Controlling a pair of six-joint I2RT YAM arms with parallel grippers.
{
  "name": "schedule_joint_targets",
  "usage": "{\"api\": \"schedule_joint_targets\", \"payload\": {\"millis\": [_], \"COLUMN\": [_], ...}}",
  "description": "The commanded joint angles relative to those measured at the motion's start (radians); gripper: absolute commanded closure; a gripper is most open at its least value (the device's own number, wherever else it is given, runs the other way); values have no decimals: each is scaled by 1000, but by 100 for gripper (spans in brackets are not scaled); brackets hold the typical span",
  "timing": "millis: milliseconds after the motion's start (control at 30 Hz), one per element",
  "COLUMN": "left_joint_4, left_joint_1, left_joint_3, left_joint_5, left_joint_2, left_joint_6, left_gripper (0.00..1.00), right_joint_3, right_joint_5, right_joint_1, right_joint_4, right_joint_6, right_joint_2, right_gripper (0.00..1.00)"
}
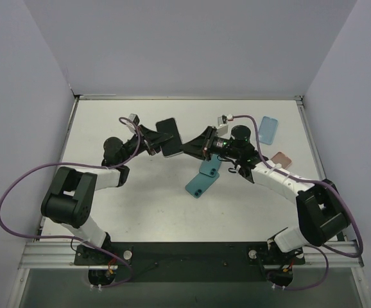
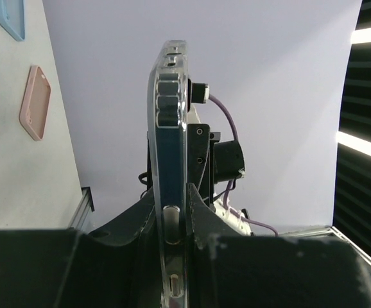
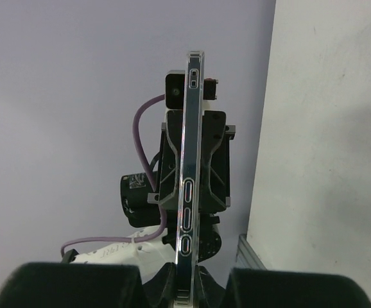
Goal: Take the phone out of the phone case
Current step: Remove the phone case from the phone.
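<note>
The phone (image 1: 169, 136) is up off the table (image 1: 140, 212), near the middle of the work area and toward the far side, held between the two arms. It sits inside a clear case (image 2: 167, 96); the left wrist view shows it edge-on, with the see-through rim wrapped around the darker body. In the right wrist view it is also edge-on, a thin upright strip with three oval slots along its side.

The left gripper (image 1: 155, 142) is closed on the phone from the left, one finger pressed against each broad face. The right gripper (image 3: 185, 276) is closed on the opposite end in the same way, its jaws drawn in tight on the thin edge. Each wrist camera looks along the phone at the other gripper, which sits directly behind it.

On the table below and just right of the phone lie two teal cases (image 1: 200, 185), overlapping each other and partly under the right arm. Further right, near that arm's forearm, is a pink case (image 1: 280, 159), lying flat. Beyond it, toward the far right corner, a light blue case (image 1: 268, 130) also lies flat, well apart from the teal ones. Purple cables (image 1: 18, 186) loop out from both arms.
</note>
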Motion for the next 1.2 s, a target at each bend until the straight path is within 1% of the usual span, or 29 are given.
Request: {"api": "schedule_joint_targets", "payload": {"millis": [0,33,67,167,233,267,367,500,600,667,767,833,1167], "left_joint_4": [237,271,344,426,426,426,428,414,371,353,359,366,362], "left_joint_1": [-9,-9,-9,-11,-12,-14,-11,-12,-12,-12,-14,-14,-12], "left_joint_3": [16,16,20,45,62,76,105,168,207,218,232,247,315], "left_joint_5": [-36,-65,-79,-125,-130,-131,-145,-165,-170,-182,-211,-225,-280], "left_joint_2": [-20,-16,-13,0,-11,-20,-55,-114,-155,-181,-201,-207,-272], "left_joint_6": [-29,-60,-77,-115,-107,-103,-101,-101,-86,-84,-98,-110,-130], "left_gripper": [100,100,100,100,100,100,100,100,100,100,100,100,100], "right_joint_3": [-27,-31,-35,-38,-32,-30,-24,5,31,36,44,54,134], "right_joint_5": [2,12,22,71,110,122,174,190,199,214,269,297,328], "right_joint_1": [7,6,6,12,19,21,35,55,75,84,102,119,158], "right_joint_4": [374,412,478,576,638,706,790,782,776,805,909,940,940], "right_joint_6": [194,259,284,408,473,538,616,630,634,650,712,734,748], "right_joint_2": [21,27,38,66,95,124,162,179,193,210,265,293,336], "right_gripper": [100,100,100,100,100,100,100,100,100,100,100,100,100]}}
